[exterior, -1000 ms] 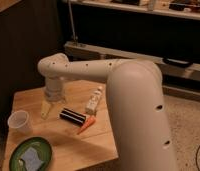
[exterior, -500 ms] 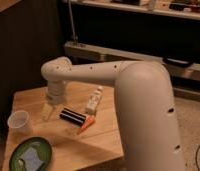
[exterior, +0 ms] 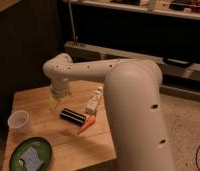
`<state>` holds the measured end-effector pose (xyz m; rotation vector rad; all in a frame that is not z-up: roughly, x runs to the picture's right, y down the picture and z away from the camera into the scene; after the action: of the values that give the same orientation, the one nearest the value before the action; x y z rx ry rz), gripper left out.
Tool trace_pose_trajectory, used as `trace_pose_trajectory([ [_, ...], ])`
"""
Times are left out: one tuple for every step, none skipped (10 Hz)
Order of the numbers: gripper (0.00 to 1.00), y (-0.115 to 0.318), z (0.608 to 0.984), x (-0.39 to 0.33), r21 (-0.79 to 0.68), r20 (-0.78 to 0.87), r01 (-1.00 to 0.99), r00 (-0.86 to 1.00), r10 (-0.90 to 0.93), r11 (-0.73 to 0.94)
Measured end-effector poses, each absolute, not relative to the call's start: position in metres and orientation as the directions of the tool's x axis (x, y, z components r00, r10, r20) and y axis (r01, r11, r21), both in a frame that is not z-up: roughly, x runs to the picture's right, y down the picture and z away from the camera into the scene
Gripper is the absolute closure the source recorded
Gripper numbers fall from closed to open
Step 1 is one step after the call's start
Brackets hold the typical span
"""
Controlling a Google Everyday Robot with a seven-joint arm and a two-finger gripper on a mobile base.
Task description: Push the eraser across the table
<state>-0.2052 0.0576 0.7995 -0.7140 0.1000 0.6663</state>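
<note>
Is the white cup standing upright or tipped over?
Upright: the cup rests on the table, round open rim facing up. The pincer hangs beside the eraser.

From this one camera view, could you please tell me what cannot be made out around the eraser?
- The gripper hangs left of the eraser over the table; it touches neither, but its exact height cannot be told.
- The table: its right edge is hidden behind the arm.
- The green plate: cut off by the bottom edge.
- The eraser and the carrot: touching or apart, unclear.
</note>
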Motion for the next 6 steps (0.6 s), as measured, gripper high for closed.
trace_pose_trajectory([
  [0.21, 0.05, 0.811, -0.202, -0.534, -0.347, -0.646, 0.756, 0.555, 0.546],
  [0.27, 0.044, 0.821, -0.197, -0.493, -0.382, -0.689, 0.72, 0.579, 0.532],
  [0.37, 0.041, 0.825, -0.195, -0.472, -0.394, -0.704, 0.707, 0.588, 0.53],
  [0.49, 0.041, 0.828, -0.194, -0.449, -0.402, -0.713, 0.7, 0.591, 0.539],
  [0.57, 0.045, 0.828, -0.196, -0.439, -0.407, -0.718, 0.695, 0.593, 0.54],
  [0.65, 0.05, 0.826, -0.2, -0.435, -0.407, -0.721, 0.692, 0.597, 0.539],
])
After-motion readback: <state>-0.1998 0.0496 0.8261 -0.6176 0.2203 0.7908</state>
